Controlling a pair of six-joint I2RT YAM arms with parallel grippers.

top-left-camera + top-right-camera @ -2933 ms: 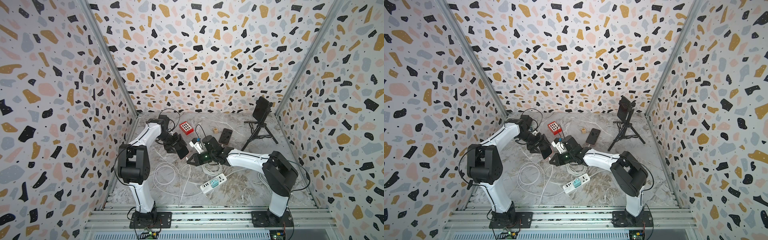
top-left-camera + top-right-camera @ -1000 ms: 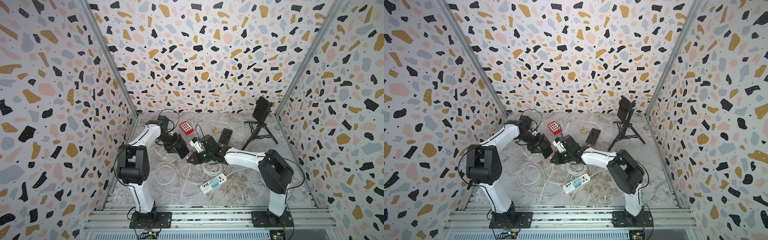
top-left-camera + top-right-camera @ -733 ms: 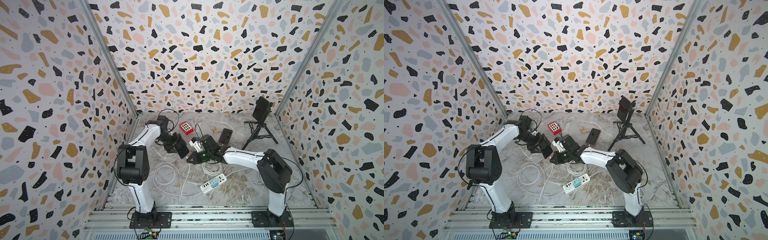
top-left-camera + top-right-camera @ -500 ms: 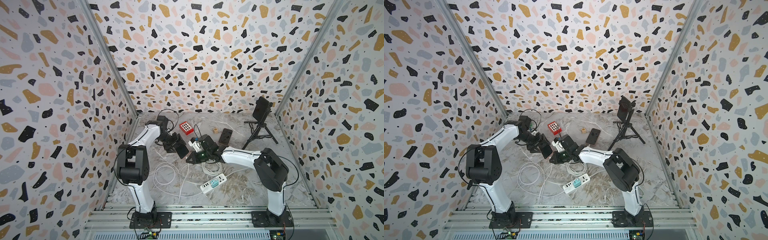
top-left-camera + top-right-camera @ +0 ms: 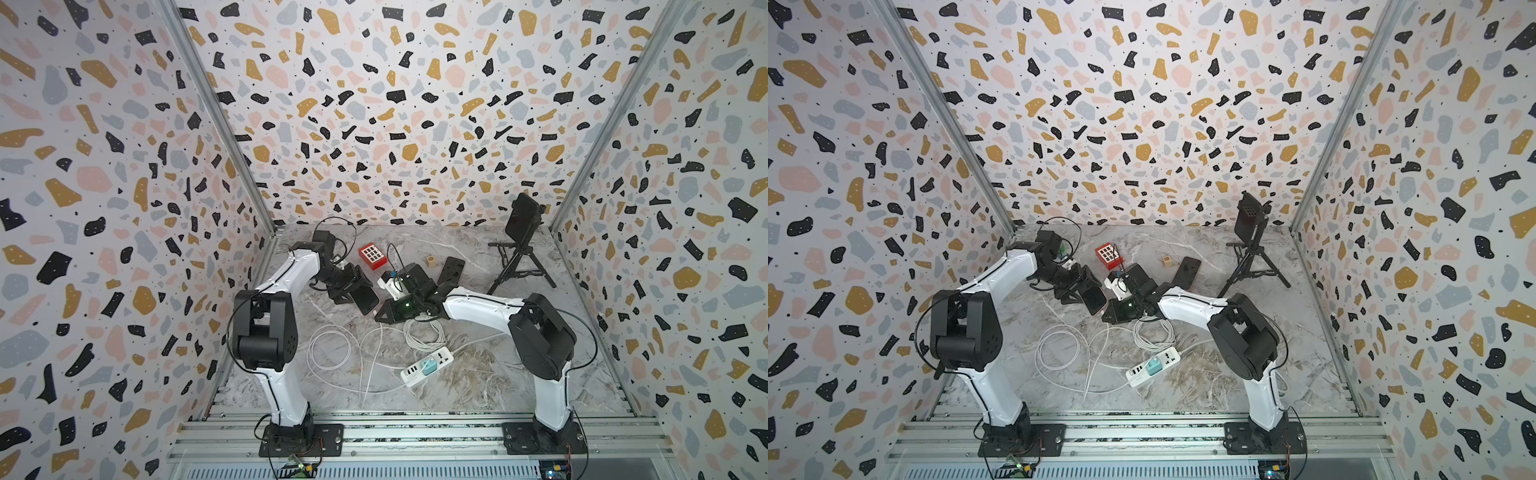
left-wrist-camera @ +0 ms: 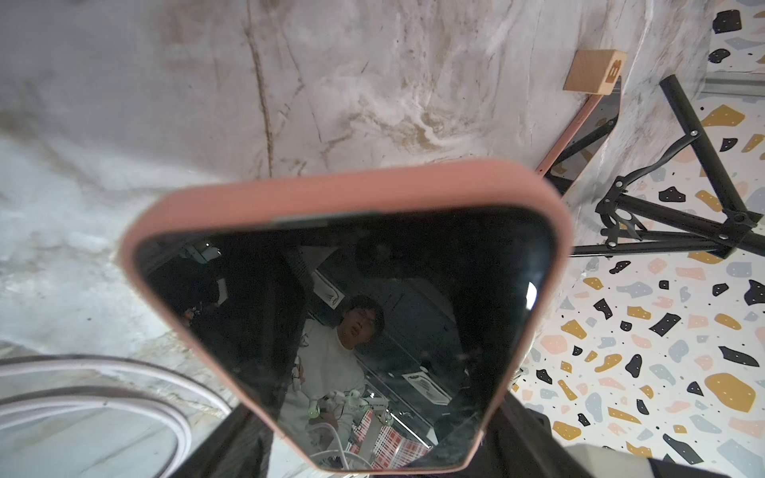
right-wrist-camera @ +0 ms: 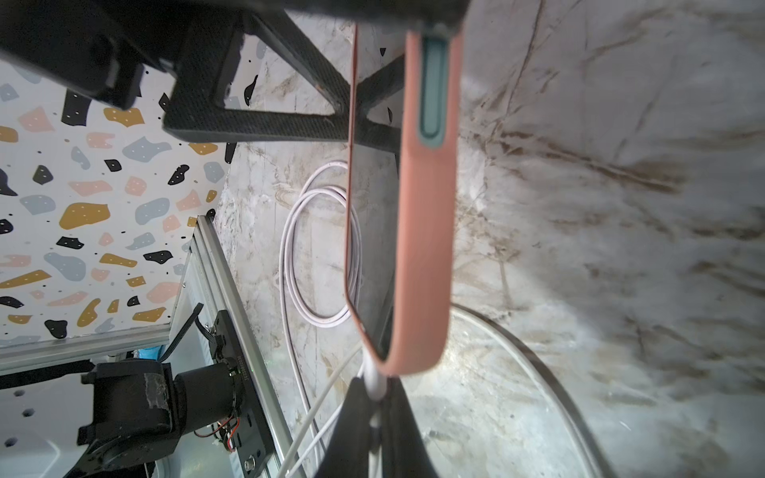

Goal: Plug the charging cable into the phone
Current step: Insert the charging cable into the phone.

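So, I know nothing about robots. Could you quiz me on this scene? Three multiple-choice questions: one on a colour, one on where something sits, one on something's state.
1. The case on the phone in the left gripper is: A green; B salmon pink; C yellow.
2. The wooden block sits: A beside the flat dark phone on the table; B in the left gripper; C on the held phone.
3. The right gripper is: A wide open, empty; B shut on the white cable plug; C shut on the wooden block.

B: the left wrist view shows a pink rim. A: a top view shows them side by side. B: it pinches the plug at the phone's end.
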